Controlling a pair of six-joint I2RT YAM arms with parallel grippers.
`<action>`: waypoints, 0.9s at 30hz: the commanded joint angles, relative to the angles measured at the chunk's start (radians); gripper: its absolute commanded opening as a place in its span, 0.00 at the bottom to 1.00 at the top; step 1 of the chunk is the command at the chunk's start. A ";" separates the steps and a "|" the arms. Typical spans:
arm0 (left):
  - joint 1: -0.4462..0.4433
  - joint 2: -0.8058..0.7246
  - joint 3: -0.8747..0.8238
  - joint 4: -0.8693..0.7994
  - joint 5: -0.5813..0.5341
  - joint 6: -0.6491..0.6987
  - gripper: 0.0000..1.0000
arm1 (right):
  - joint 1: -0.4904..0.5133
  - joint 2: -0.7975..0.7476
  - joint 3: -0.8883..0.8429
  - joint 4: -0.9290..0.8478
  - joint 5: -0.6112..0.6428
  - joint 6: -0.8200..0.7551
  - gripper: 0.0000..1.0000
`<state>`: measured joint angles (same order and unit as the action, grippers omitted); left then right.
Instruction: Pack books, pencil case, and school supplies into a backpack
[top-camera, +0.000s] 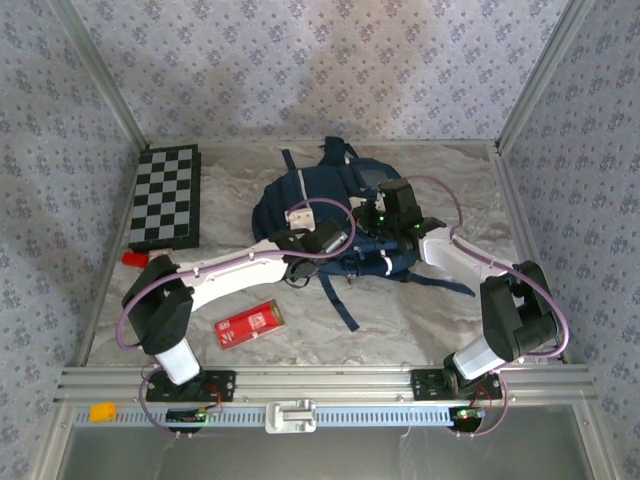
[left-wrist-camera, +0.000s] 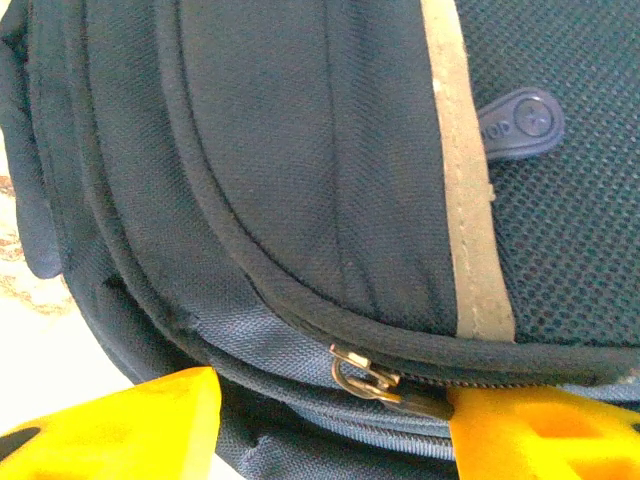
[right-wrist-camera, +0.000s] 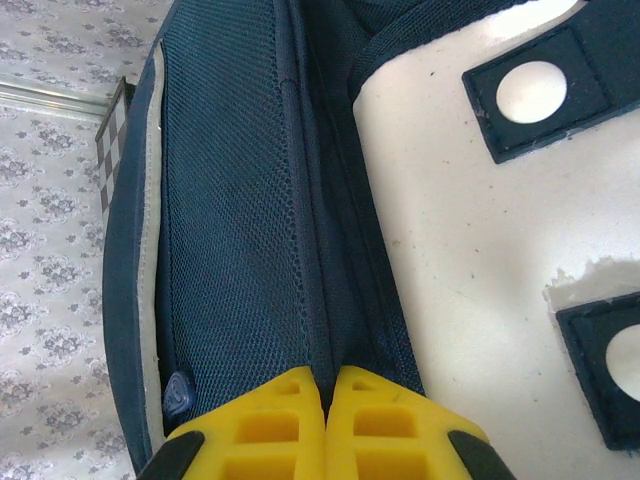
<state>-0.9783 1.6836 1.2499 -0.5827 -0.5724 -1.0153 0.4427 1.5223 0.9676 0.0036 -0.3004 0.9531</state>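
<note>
Step in hand, as I judge it: opening the backpack (top-camera: 315, 185), which lies mid-table with its zip seemingly not yet run, so nothing can go in. Pencil case (top-camera: 250, 323) lies on the table (top-camera: 430, 320) near-left of the pack, just beside the left forearm. Left gripper (left-wrist-camera: 335, 400): jaws partway apart, straddling the metal zip pull (left-wrist-camera: 365, 378). One finger (left-wrist-camera: 540, 430) touches the pull's dark tab and the other stands clear — no grip yet. Right gripper (right-wrist-camera: 325, 385): clenched, fingers pressed together where a seam of the pack runs in between them, apparently pinching it to brace the bag. Next move, by my reckoning: the left jaws must pinch the tab squarely, then draw along the zip line — right arm giving counter-tension.
</note>
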 joint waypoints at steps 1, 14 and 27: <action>0.009 -0.021 0.037 -0.020 0.039 0.077 0.58 | -0.010 -0.002 0.049 0.047 0.010 -0.008 0.00; 0.044 0.016 0.092 0.013 0.109 0.139 0.38 | 0.000 0.007 0.048 0.046 0.020 -0.010 0.00; 0.079 -0.058 0.010 0.062 0.166 0.163 0.13 | 0.000 0.025 0.065 0.032 0.009 -0.027 0.00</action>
<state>-0.9073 1.6707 1.2797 -0.5453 -0.4198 -0.8722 0.4408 1.5467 0.9863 0.0032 -0.2958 0.9493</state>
